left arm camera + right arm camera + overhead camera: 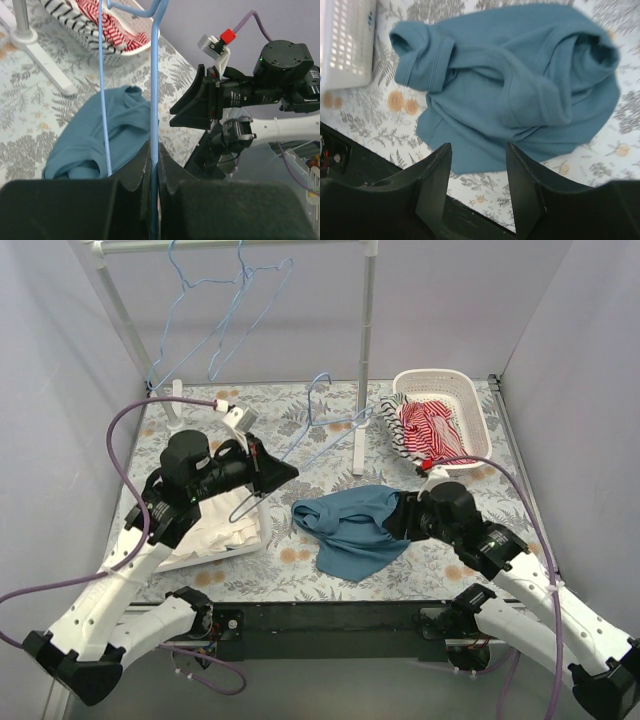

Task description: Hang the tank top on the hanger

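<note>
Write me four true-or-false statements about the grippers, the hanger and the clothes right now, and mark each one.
1. The left gripper is shut on the wire of a hanger. True.
2. The right gripper is clamped on the tank top. False: its fingers stand open, and the top lies just ahead of them.
3. The tank top hangs on the hanger. False: it lies crumpled on the table, off the hanger.
4. The striped garment lies in the white basket. True.
</note>
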Action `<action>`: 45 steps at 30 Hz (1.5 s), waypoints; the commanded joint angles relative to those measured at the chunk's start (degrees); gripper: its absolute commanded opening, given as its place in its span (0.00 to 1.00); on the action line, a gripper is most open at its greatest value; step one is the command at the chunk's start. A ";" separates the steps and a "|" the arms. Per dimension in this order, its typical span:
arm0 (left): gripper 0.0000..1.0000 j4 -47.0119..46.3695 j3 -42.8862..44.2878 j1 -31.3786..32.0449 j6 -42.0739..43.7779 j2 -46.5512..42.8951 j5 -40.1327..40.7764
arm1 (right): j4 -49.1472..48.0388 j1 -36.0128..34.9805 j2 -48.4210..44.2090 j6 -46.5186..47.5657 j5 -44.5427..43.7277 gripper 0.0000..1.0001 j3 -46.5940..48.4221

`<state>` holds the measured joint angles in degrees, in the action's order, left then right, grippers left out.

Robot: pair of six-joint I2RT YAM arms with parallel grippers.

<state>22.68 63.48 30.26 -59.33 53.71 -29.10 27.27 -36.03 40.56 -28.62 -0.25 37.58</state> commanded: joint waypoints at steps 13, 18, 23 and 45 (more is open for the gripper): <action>0.00 17.57 -6.00 0.68 -2.37 -13.55 3.44 | -5.82 -17.58 18.94 -3.38 -32.70 0.55 2.05; 0.00 19.68 -6.35 0.76 -3.07 -14.33 1.95 | -8.46 -17.58 25.34 -0.91 -34.11 0.54 3.98; 0.00 22.14 -6.44 0.68 -2.90 -14.86 0.90 | -8.90 -17.58 29.31 0.05 -34.99 0.45 5.30; 0.00 16.01 -11.27 1.03 -3.51 -11.97 -10.45 | 1.21 -13.36 28.79 5.15 -32.10 0.01 20.86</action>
<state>43.68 53.45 31.14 -62.48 40.99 -36.58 26.72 -49.50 70.72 -25.02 -33.80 54.92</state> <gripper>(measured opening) 0.028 0.051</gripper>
